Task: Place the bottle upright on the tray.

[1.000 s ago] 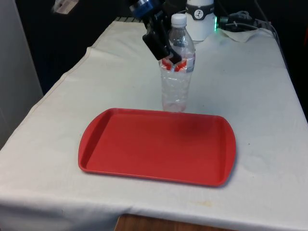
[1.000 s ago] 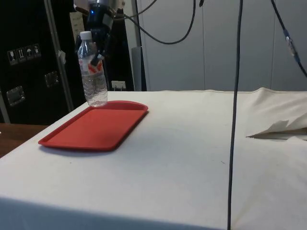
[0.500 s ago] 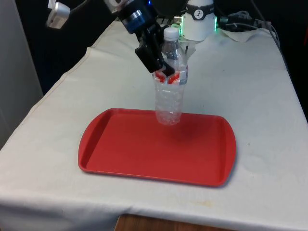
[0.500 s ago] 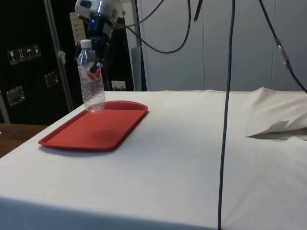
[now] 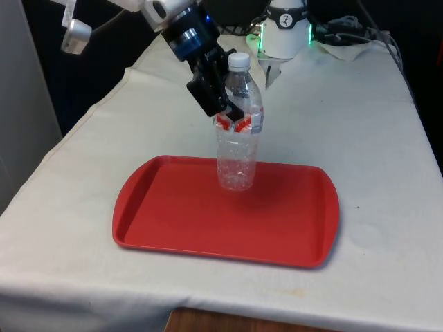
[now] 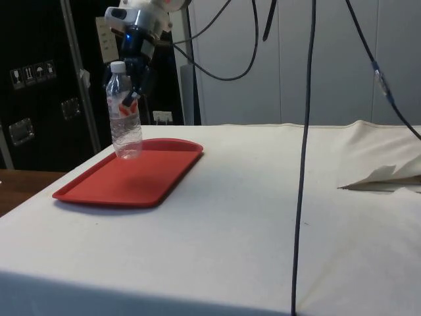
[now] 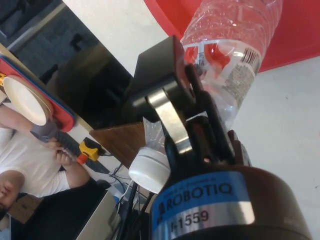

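Gripping bottle (image 5: pixel 237 135) upright over red tray (image 5: pixel 173 221), gripper (image 5: pixel 225 111).

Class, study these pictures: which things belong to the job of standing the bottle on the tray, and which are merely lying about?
Belonging to the job:
- bottle, clear, white cap, held upright over the tray's far side
- red tray
- gripper, shut on the bottle at its label

Lying about:
- crumpled cloth fold
- hanging black cables
- seated person

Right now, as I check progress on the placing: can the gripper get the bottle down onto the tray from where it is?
Probably yes. The gripper holds the bottle upright above the red tray, whose bare surface beneath leaves the way down free.
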Robot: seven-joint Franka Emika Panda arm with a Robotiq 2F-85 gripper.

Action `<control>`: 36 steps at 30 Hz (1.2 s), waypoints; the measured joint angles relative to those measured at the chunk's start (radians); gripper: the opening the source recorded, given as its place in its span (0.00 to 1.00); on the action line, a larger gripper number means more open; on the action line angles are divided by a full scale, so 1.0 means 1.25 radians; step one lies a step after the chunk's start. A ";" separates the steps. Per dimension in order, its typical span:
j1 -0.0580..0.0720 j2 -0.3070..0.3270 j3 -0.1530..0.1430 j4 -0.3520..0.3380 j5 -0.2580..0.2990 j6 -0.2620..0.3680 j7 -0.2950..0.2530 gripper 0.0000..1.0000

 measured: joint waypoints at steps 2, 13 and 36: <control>0.000 0.005 -0.001 0.007 0.000 0.000 0.003 0.33; 0.002 0.030 -0.010 0.035 -0.002 -0.010 0.016 0.33; 0.002 0.048 -0.012 0.033 -0.002 -0.012 0.012 0.33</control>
